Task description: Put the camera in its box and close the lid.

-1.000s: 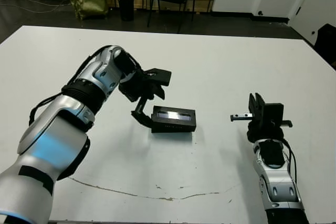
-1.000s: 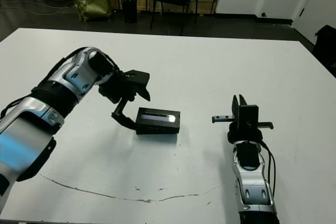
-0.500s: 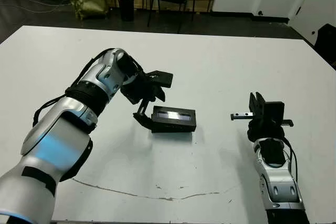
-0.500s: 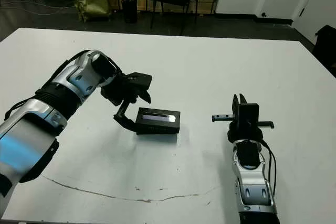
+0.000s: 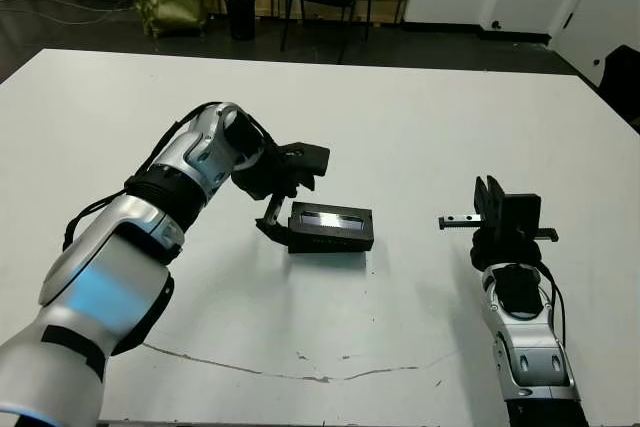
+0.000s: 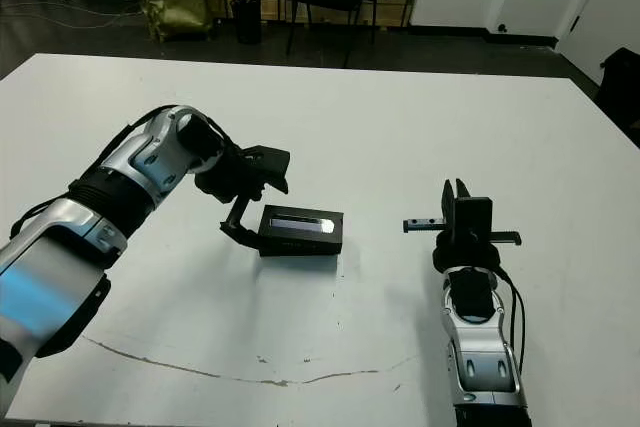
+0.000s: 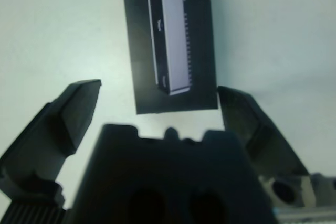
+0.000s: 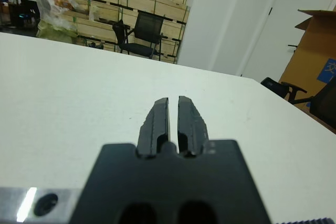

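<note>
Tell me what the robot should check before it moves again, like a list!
1. Lid on the box: ok, the striped cover lies flat on top.
2. Camera inside: cannot tell, it is hidden or out of view.
3. Left gripper open: ok, its fingers are spread wide at the lid's end.
4. Left gripper clear of the lid: cannot tell, it is very close.
5. Right gripper shut with nothing between its fingers: ok.
6. Right gripper away from the lid: ok.

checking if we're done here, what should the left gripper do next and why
Probably close the left gripper on the lid's end and lift it: the lid sits flat over the box, the camera is out of sight, and the open fingers straddle its end without holding it.
</note>
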`<state>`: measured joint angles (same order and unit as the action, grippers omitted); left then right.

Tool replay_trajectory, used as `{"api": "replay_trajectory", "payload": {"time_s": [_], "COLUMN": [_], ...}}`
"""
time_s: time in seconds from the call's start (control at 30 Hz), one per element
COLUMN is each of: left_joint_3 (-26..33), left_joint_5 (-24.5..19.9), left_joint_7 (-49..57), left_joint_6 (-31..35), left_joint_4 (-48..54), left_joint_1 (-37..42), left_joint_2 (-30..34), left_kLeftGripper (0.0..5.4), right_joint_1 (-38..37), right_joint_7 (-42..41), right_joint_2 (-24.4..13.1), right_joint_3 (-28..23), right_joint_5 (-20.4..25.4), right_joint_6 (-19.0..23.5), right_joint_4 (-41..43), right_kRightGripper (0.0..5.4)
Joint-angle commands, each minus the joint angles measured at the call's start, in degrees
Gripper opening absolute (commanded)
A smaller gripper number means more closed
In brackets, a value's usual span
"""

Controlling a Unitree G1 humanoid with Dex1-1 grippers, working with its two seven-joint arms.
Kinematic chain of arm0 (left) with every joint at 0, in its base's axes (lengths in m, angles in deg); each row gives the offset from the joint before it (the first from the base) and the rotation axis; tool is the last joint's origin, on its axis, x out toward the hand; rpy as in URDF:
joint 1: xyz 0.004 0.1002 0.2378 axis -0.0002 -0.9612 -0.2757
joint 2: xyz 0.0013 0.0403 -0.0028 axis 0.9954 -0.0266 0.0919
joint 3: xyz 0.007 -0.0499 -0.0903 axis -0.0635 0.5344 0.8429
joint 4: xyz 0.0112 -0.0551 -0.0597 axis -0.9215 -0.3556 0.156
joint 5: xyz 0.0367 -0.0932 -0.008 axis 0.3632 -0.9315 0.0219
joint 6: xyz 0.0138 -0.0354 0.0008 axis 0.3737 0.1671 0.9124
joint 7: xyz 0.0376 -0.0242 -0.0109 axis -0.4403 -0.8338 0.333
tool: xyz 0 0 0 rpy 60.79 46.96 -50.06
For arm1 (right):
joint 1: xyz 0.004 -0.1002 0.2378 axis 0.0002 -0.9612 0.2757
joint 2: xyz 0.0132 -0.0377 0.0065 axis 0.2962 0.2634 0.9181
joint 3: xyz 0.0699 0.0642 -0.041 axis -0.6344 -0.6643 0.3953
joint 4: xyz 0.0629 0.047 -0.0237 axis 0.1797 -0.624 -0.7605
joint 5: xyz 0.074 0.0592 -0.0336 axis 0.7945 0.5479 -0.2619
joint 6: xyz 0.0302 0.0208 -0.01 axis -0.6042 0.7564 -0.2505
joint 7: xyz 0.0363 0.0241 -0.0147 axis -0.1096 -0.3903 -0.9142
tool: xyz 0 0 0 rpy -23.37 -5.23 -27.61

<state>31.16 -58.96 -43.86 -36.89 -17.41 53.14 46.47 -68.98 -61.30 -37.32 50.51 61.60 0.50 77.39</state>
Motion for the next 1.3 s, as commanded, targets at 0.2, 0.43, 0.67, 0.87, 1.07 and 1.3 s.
{"api": "replay_trajectory", "payload": {"time_s": [0.2, 0.43, 0.67, 0.87, 1.07, 1.3], "left_joint_3": [-0.3, -0.7, -0.8, -0.6, 0.4, 1.5], "left_joint_5": [1.0, 1.0, 1.1, 1.1, 0.6, -0.9], "left_joint_7": [0.1, -1.8, -1.4, -1.3, 1.3, 4.9], "left_joint_6": [4.7, 3.0, 3.3, 8.4, 20.4, 35.0], "left_joint_4": [3.6, 3.6, 6.3, 9.8, 15.0, 21.4], "left_joint_1": [-2.1, -2.2, -3.0, -3.6, -5.5, -7.5], "left_joint_2": [1.1, 1.4, 2.0, 2.9, 3.2, 3.3], "left_kLeftGripper": [4.02, 2.57, 2.53, 2.53, 2.53, 2.53], "right_joint_1": [-0.6, -0.7, -0.8, -0.7, -0.7, -0.5], "right_joint_7": [0.0, 0.1, 0.3, 0.1, 0.6, 0.3], "right_joint_2": [-0.1, -0.1, 0.2, -0.1, -0.1, -0.1], "right_joint_3": [-0.3, -0.3, -0.3, -0.3, -0.2, -0.2], "right_joint_5": [0.3, 0.2, 0.3, 0.1, -0.6, -0.6], "right_joint_6": [-0.1, -0.2, 1.4, 0.1, -1.4, -0.6], "right_joint_4": [-1.3, -1.3, -0.1, -1.3, -2.1, -1.9], "right_kRightGripper": [0.0, 0.0, 0.0, 0.0, 0.0, 0.0]}}
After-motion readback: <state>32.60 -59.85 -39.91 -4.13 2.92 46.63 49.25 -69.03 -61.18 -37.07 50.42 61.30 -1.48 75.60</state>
